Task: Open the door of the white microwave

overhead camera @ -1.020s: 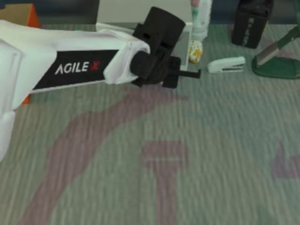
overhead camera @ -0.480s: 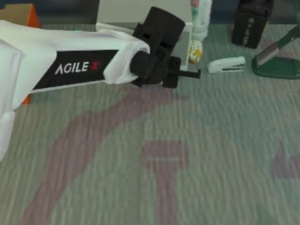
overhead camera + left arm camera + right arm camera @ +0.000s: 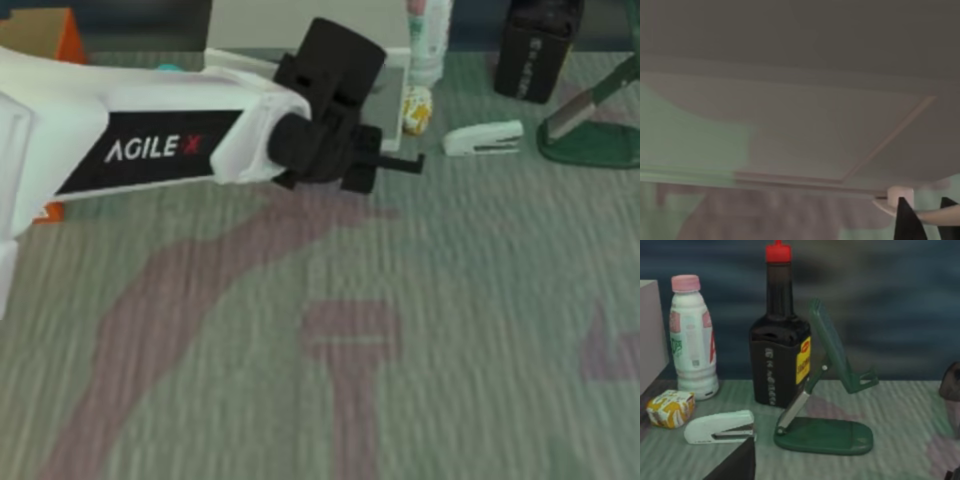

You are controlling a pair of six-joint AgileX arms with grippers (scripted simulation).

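While hidden behind my left arm, the door's edge.

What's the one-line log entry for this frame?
left gripper: at microwave front, by door edge, far side of table | fingers: cannot tell | right arm: not in top view | door state: unclear

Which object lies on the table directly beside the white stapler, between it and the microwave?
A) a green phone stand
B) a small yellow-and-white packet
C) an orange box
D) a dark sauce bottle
B: in the top view the small yellow-and-white packet sits just left of the white stapler, next to the white microwave; the right wrist view shows the same pair side by side.
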